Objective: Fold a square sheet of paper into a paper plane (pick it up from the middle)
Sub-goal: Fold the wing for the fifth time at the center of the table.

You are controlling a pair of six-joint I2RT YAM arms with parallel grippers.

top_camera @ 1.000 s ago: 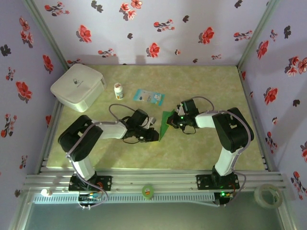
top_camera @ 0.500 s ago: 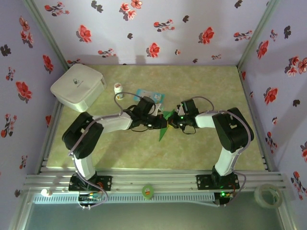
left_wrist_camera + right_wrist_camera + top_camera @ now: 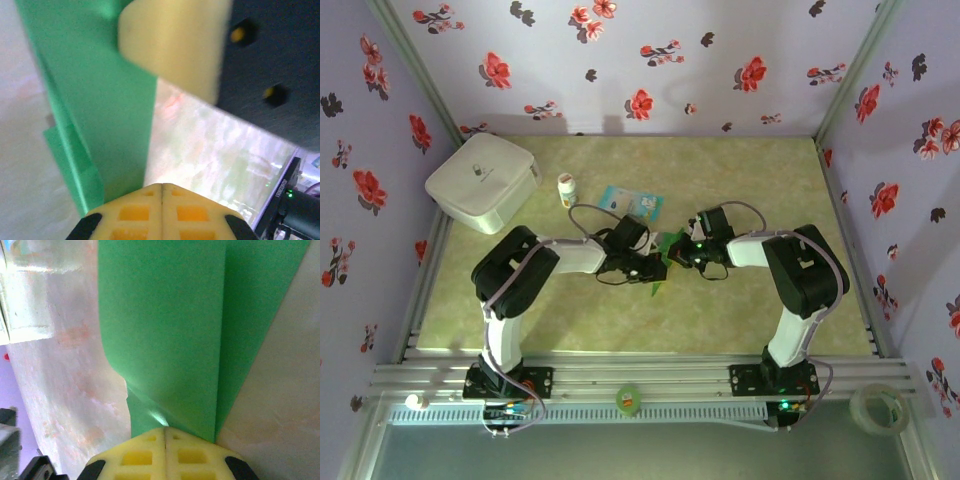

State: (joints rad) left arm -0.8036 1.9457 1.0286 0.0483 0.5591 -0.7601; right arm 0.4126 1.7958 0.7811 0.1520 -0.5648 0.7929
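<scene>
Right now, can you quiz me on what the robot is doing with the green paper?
1. True or false: the left hand is open.
2. What does the right hand pinch? A a spoon, B the folded green paper, C a toy car.
3. Fill in: the white box sits near the table's far ____ corner.
Key: 1 false, it is shut on the paper; 2 B; 3 left.

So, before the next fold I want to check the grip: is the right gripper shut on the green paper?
Yes, the yellow fingertips of the right gripper meet, with the green paper pinched between them.
</scene>
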